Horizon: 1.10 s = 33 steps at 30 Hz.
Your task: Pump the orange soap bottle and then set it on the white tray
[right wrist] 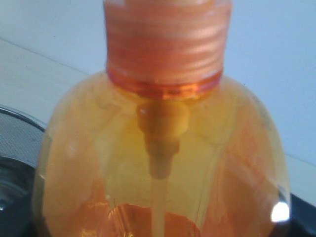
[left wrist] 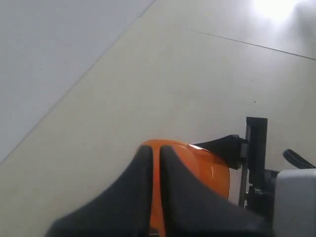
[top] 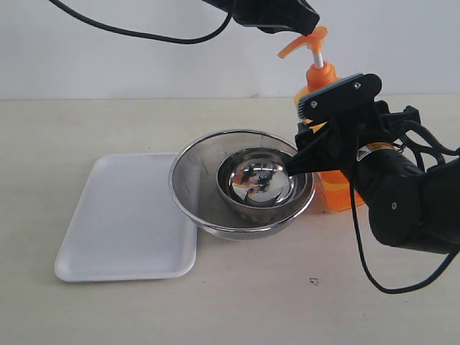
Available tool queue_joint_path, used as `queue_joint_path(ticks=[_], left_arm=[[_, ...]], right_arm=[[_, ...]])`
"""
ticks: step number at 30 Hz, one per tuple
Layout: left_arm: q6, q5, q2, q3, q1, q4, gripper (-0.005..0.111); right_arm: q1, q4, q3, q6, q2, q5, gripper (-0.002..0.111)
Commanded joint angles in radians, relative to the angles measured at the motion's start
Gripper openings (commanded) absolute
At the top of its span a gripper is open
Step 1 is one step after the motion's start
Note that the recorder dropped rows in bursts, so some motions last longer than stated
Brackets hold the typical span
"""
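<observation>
Right pincer (top: 305,149) clasps the orange soap bottle (top: 321,76); left pincer (left wrist: 154,159), closed, rests atop its pump head (top: 313,37).

- The orange soap bottle (top: 336,190) is glowing translucent orange, and the right wrist view is showing its ribbed orange collar (right wrist: 167,37).
- Its pump head (top: 305,43) is showing solid orange above a white stem (top: 314,56).
- The white tray (top: 122,215), at nine o'clock of the bowls, is showing plain white with no pattern.
- The outer bowl (top: 192,180) is showing fine grey mesh under a bright steel rim.
- The inner bowl (top: 256,183) is shining mirror silver and carrying dark reflections.
- The right gripper (top: 320,133) is showing matt black, with a yellow-and-white sticker (top: 374,151) at three o'clock of it.
- The left gripper (left wrist: 154,158) is showing black against orange.
- The table (top: 287,302) is showing pale beige.
- The wall (top: 108,65) is showing off-white.
</observation>
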Motion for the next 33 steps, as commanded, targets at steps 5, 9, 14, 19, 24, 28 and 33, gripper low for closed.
queue_joint_path(ticks=[5, 9, 14, 19, 24, 28, 33], left_arm=[[-0.009, 0.031, 0.018, -0.005, -0.004, 0.000, 0.005], [-0.009, 0.042, 0.025, -0.005, -0.004, 0.000, 0.005], [-0.009, 0.049, 0.026, -0.005, -0.004, 0.000, 0.005], [-0.013, 0.070, 0.035, -0.005, -0.004, 0.008, 0.005], [-0.044, 0.097, 0.037, -0.005, -0.004, 0.058, 0.005], [-0.069, 0.113, 0.037, -0.005, -0.004, 0.098, 0.005], [-0.069, 0.125, 0.037, -0.005, -0.004, 0.098, 0.005]], right_arm=[[0.002, 0.006, 0.006, 0.006, 0.005, 0.087, 0.000], [0.002, 0.006, 0.006, 0.006, 0.005, 0.087, 0.000], [0.002, 0.006, 0.006, 0.006, 0.005, 0.087, 0.000], [0.002, 0.006, 0.006, 0.006, 0.005, 0.087, 0.000], [0.002, 0.006, 0.006, 0.006, 0.005, 0.087, 0.000], [0.002, 0.005, 0.006, 0.006, 0.005, 0.086, 0.000], [0.002, 0.005, 0.006, 0.006, 0.005, 0.086, 0.000]])
